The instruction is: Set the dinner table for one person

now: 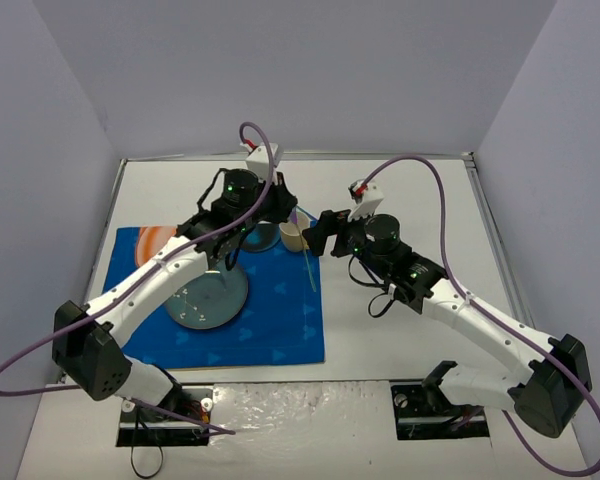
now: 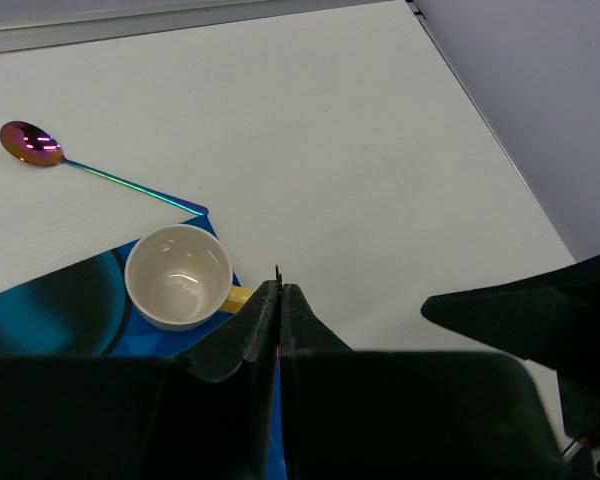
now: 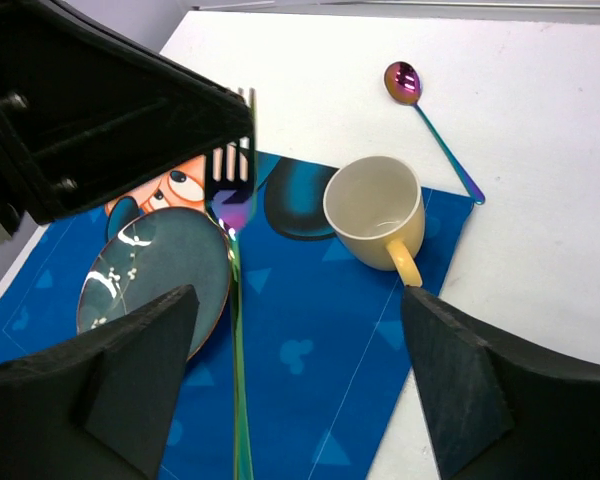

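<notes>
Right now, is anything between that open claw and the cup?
Nothing visible does. The cup sits clear ahead of the open right gripper; the fork, pinched by the left gripper, hangs to one side.

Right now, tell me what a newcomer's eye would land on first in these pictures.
The blue cartoon placemat on the left half of the dinner table grabs the eye first, with a dark teal plate on it. A cream cup stands at its far right corner, and an iridescent spoon lies on the bare white top just beyond. Both grippers hover over that corner, the left gripper shut, the right gripper open.
</notes>
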